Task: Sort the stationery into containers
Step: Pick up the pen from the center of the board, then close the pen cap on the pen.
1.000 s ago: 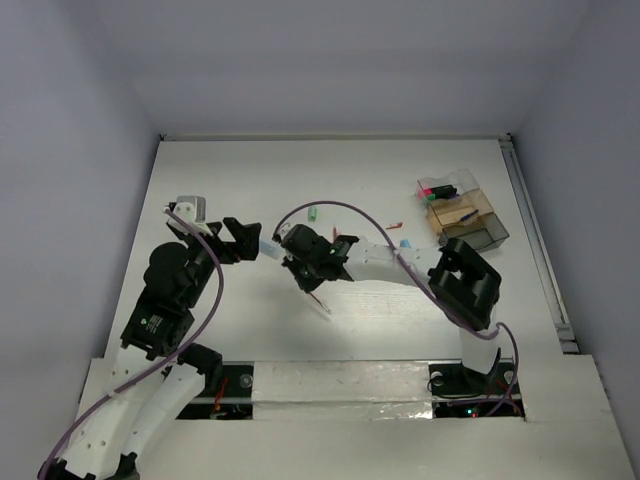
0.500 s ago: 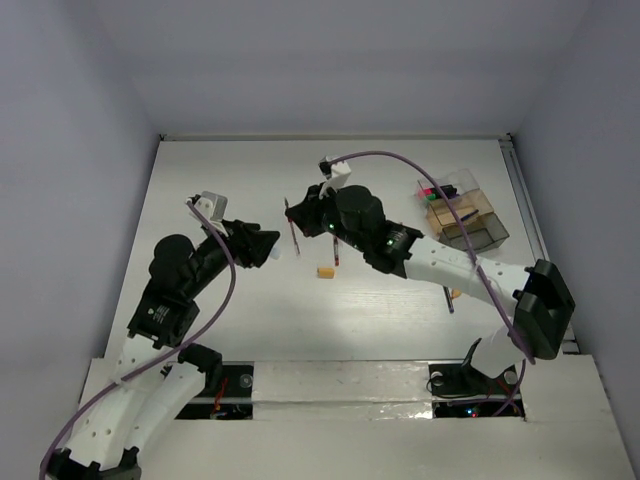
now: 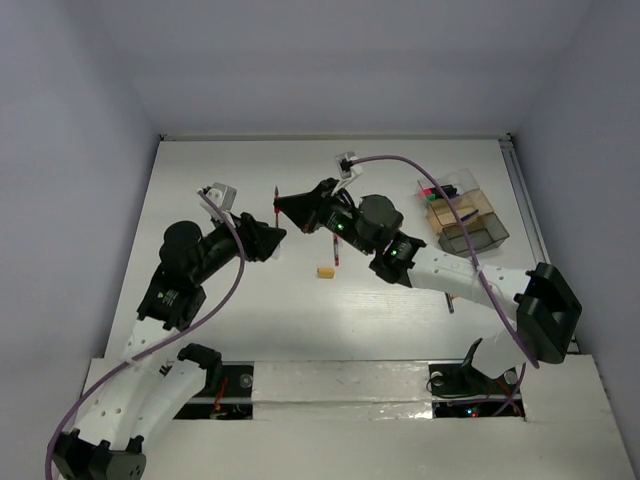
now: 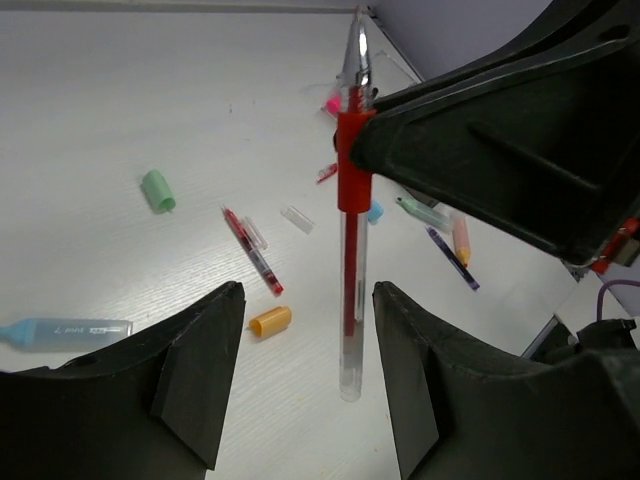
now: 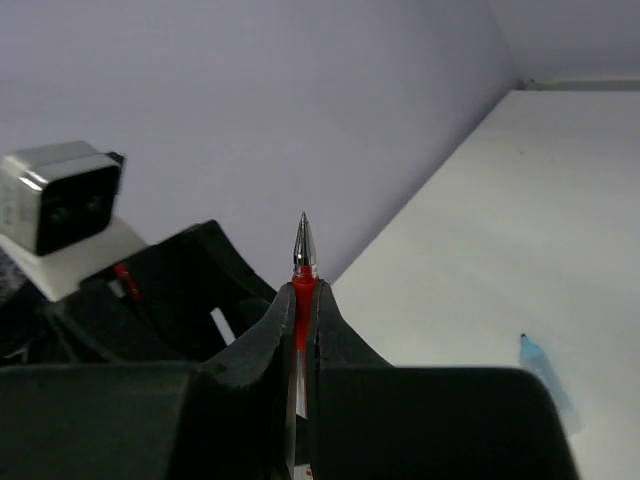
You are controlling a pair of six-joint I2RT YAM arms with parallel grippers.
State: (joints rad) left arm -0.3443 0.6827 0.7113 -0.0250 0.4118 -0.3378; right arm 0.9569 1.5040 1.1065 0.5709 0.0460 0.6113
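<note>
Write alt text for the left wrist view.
A red pen stands upright above the table, pinched by the right gripper reaching in from the right. It sits between the open jaws of the left gripper, with a gap on each side. Below lie a second red pen, a green piece, an orange piece and a pale blue marker.

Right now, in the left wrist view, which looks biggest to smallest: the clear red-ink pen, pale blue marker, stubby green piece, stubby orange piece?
1. Clear red-ink pen, though nearest the camera, which flatters it.
2. Pale blue marker, reaching the frame edge.
3-4. Stubby green piece and stubby orange piece look alike; unranked.
</note>
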